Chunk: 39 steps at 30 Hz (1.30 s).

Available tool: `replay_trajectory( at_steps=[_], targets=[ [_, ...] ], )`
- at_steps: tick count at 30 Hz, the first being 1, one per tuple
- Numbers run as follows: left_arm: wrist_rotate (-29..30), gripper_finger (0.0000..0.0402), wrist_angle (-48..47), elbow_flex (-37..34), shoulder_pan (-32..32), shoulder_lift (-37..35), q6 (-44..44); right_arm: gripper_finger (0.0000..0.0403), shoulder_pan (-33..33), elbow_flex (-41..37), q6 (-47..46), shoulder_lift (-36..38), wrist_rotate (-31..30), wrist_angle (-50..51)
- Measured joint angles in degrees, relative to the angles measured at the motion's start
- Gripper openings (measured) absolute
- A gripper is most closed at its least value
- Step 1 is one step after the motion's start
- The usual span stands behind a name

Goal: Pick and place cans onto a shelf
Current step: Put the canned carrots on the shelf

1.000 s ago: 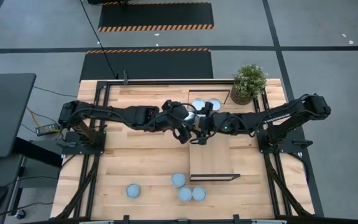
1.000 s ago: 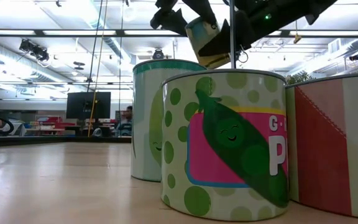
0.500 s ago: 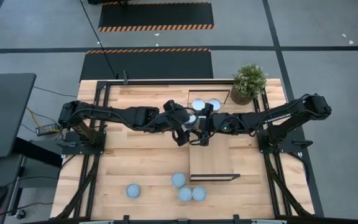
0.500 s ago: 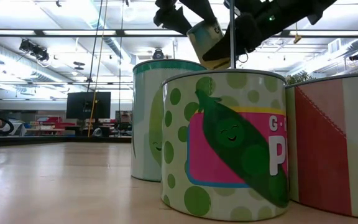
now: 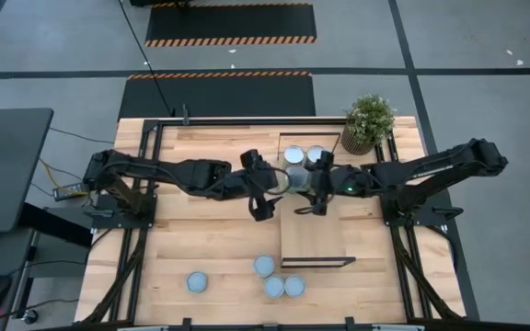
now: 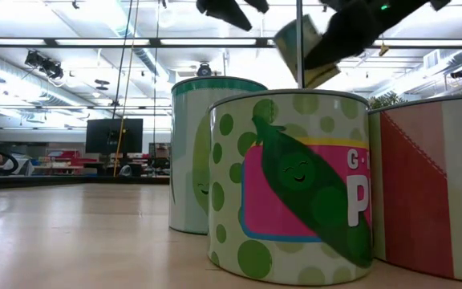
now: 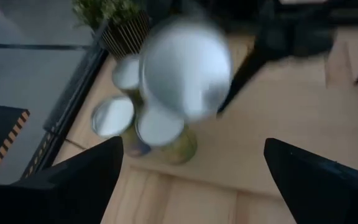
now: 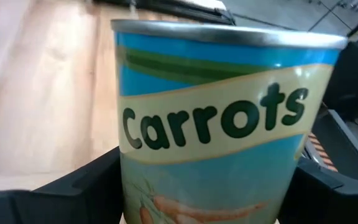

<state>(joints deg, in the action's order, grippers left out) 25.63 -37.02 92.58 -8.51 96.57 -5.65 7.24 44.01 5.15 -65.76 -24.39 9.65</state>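
Observation:
My right gripper (image 5: 309,182) is shut on a can labelled "Carrots" (image 8: 216,118) and holds it over the far end of the shelf (image 5: 313,234). In the low view this can (image 6: 303,52) hangs tilted. My left gripper (image 7: 192,146) stands open just to the left of it (image 5: 263,184), with nothing between its fingers. Below the held can (image 7: 185,65), three cans (image 7: 112,117) stand on their bases on the shelf's far end. My right gripper pinches the can's side wall (image 8: 135,186) between its two fingers (image 8: 98,186), one on each side of the lower part of the can. The fingers come from the table's right, slanting down. The can is lifted clear of the shelf and tilted.
A potted plant (image 5: 369,122) stands at the far right corner. Several more cans (image 5: 273,287) stand on the table near its front edge; they fill the low view (image 6: 295,185). Dark frame rails (image 5: 145,175) run along both table sides.
Both grippers were at the can a second ago. My left gripper has let go of it and stayed close beside it. My right gripper has carried the can toward the right, and the can stays tilted.

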Motion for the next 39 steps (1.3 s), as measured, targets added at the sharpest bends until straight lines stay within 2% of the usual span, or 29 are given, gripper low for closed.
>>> replay_trajectory(
  at_steps=[4,11,18,21,28,32,35,39],
  targets=[
    [1.8,0.0387,-0.4,-3.5,-2.4,0.0,-0.5,0.032,2.4,-4.1,-1.6,5.3,-0.4,-1.0],
    [1.1,0.0378,5.5,-12.6,-4.5,0.0,-2.0,0.032,6.0,-12.9,-5.4,13.7,-3.2,-5.9],
    [1.0,0.0377,12.5,-17.0,-4.7,-0.6,1.8,0.032,7.4,-17.7,-5.1,18.6,-3.7,-10.9],
    [0.3,0.0377,22.8,-22.0,-4.9,-1.9,4.3,0.032,7.4,-20.9,-4.9,20.0,-5.3,-12.8],
    [-2.3,0.0377,54.2,-38.4,-3.7,-4.3,14.1,0.0321,7.3,-32.6,-2.4,21.9,-6.0,-32.3],
    [-6.8,0.0377,73.7,-45.9,-1.6,-5.8,19.8,0.0321,6.3,-36.8,-2.7,21.6,-5.7,-41.5],
    [-7.5,0.0377,81.7,-49.4,0.5,-7.9,20.9,0.0321,4.9,-37.8,-5.0,21.7,-6.4,-43.7],
    [-9.3,0.0377,83.7,-53.3,3.3,-10.5,19.3,0.0321,3.2,-38.4,-7.4,21.2,-6.9,-43.5]
  ],
)
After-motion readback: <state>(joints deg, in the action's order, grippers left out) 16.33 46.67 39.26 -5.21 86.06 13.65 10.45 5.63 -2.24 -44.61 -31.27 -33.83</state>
